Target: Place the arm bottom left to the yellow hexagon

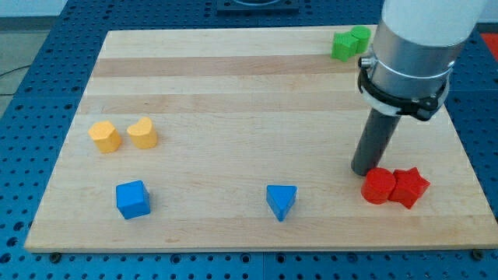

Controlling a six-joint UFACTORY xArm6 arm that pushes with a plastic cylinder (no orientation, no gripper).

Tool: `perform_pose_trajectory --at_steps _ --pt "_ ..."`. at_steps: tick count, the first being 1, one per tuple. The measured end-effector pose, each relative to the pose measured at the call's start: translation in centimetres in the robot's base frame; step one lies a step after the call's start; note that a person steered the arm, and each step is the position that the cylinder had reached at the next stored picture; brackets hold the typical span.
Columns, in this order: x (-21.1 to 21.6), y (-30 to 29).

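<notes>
The yellow hexagon [104, 136] lies at the view's left on the wooden board [233, 93], with a yellow heart-shaped block [143, 133] just to its right. My tip [362, 170] is far away at the view's right, resting on the board just left of and above a red round block [379, 187]. The rod hangs from the arm's white and grey body [412, 54] at the upper right.
A red star block [409, 187] touches the red round block on its right. A blue cube [133, 199] sits at the lower left, a blue triangle [281, 201] at the bottom centre. Two green blocks [350, 42] lie at the top, beside the arm.
</notes>
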State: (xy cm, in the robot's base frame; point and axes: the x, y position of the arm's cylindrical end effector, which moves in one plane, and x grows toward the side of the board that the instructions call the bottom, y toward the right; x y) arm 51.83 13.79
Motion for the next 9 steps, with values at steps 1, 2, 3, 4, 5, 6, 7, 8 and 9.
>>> perform_pose_trajectory --at_steps 1,2,3,4,5,6,7,8,9 --pt "0.0 -1.2" --pt "0.0 -1.2" --pt "-0.1 -1.3" --pt "-0.2 -1.4" --pt "-0.2 -1.4" --pt "-0.2 -2.2" --pt "-1.3 -8.2" --pt "-1.1 -18.6" --pt "-1.0 -30.1"
